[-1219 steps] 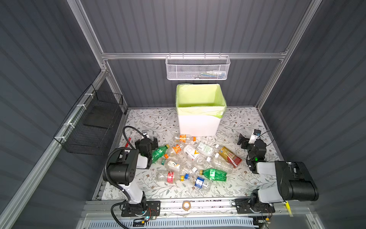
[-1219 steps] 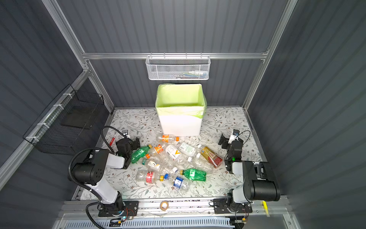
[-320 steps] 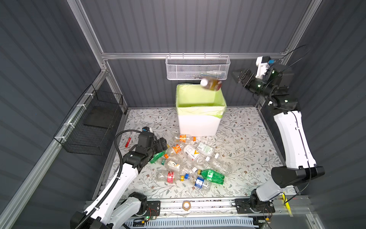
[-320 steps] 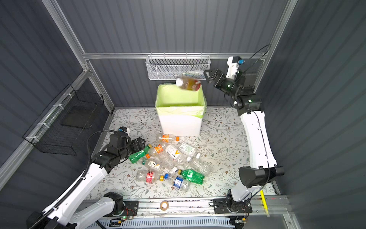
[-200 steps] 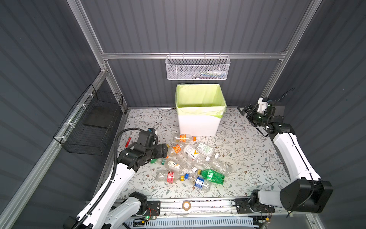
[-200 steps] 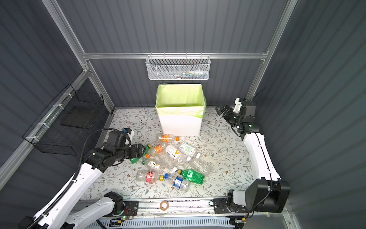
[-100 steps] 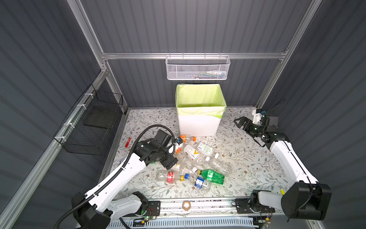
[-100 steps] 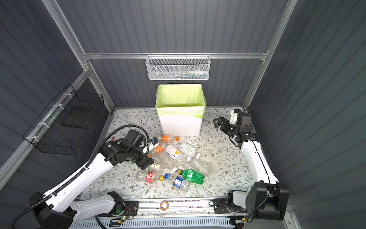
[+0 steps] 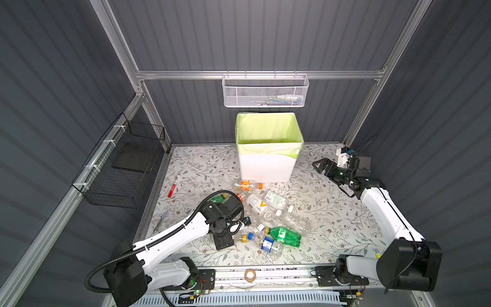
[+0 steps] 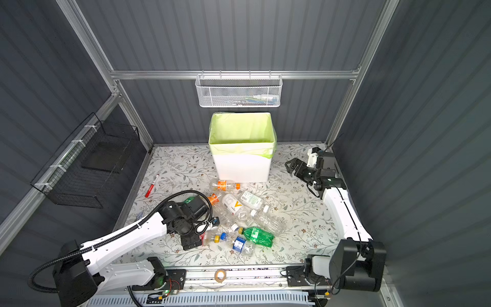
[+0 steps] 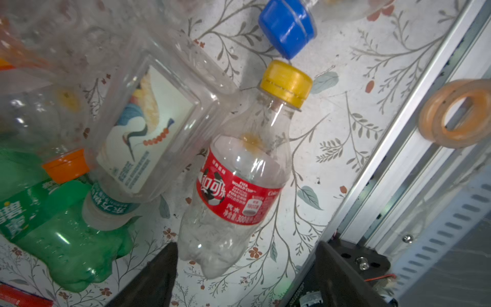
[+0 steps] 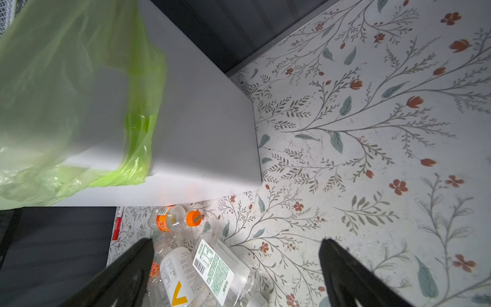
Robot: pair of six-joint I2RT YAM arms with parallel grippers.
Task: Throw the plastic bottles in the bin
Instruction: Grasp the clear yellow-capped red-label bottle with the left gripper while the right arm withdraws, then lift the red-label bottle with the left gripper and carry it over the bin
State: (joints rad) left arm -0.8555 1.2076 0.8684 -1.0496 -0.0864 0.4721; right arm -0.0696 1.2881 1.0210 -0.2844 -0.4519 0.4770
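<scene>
Though top views hide this, left gripper [image 11: 247,247] spreads around red-labelled bottle [image 11: 233,191]; right gripper [image 12: 237,240] spread, empty.

The left arm [image 9: 172,236] reaches from the near left base toward the middle of the scene, its wrist bent over so that the left gripper [image 9: 224,244] points downward with its jaws apart. The right arm [image 9: 382,210] stretches along the right side toward the far end. The right gripper [image 9: 318,165] points left there, with its jaws spread wide.

Bottles [image 9: 261,207] heaped before bin [image 9: 267,170]; marker pen [image 9: 173,186] left.
</scene>
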